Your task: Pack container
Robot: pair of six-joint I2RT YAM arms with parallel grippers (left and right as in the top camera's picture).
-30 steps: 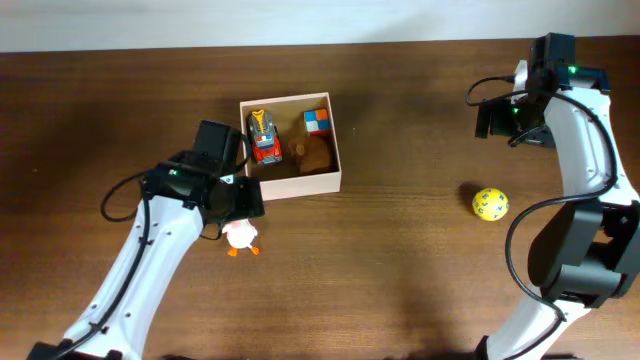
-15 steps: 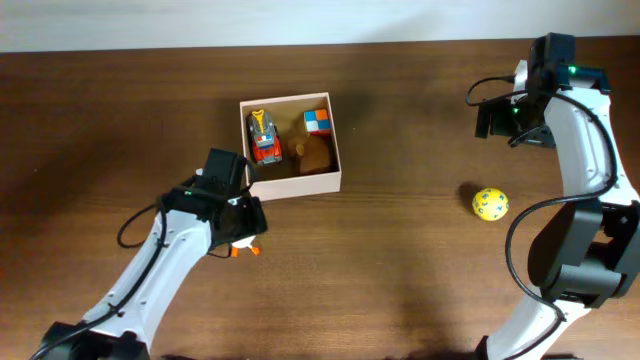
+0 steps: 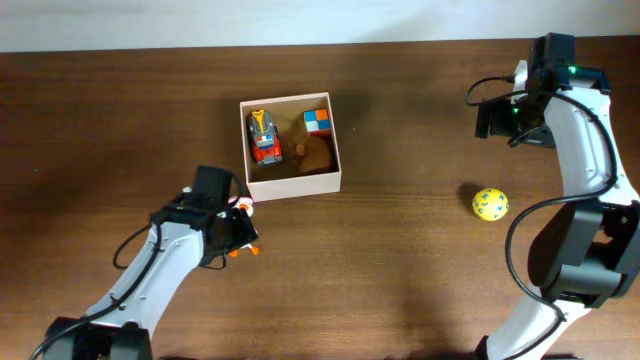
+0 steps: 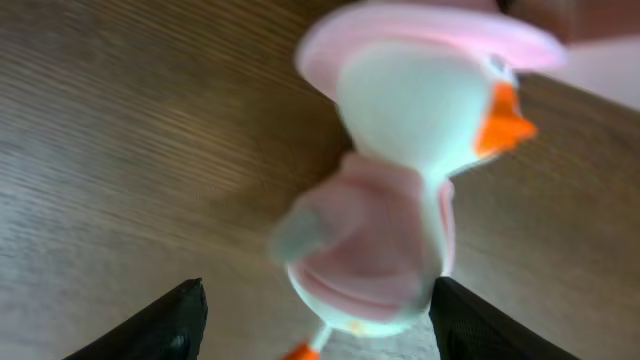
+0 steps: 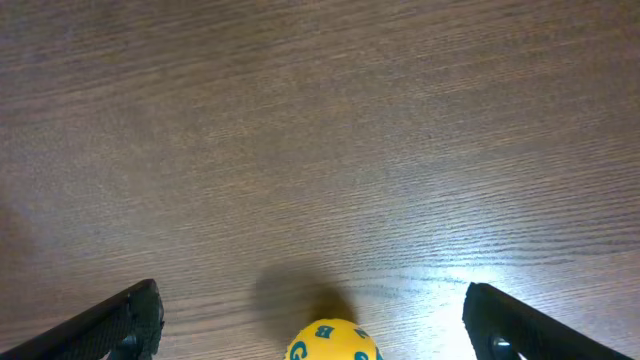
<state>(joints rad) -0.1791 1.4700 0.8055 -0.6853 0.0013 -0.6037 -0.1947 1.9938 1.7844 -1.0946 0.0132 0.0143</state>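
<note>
The container [image 3: 295, 187], a shallow white-walled box with a tan inside, sits left of centre in the overhead view. A white duck toy [image 4: 390, 200] with a pink hat, pink dress and orange beak lies on the table just in front of the box's left corner. My left gripper [image 3: 232, 228] is down over the duck [image 3: 243, 205], open. Its fingers straddle the body, which lies near the right finger [image 4: 462, 320], with a gap on the left side. My right gripper [image 3: 497, 118] hangs open at the far right, well above a yellow lettered ball [image 3: 490, 204].
Inside the container are a red toy truck [image 3: 264, 138], a blue, orange and white cube [image 3: 317, 122] and a brown toy [image 3: 315, 153]. The yellow ball [image 5: 333, 341] shows at the bottom edge of the right wrist view, between the fingers.
My left arm has drawn back toward the table's front and come down over the duck, its jaws narrowing a little. The right arm and the ball have not moved.
</note>
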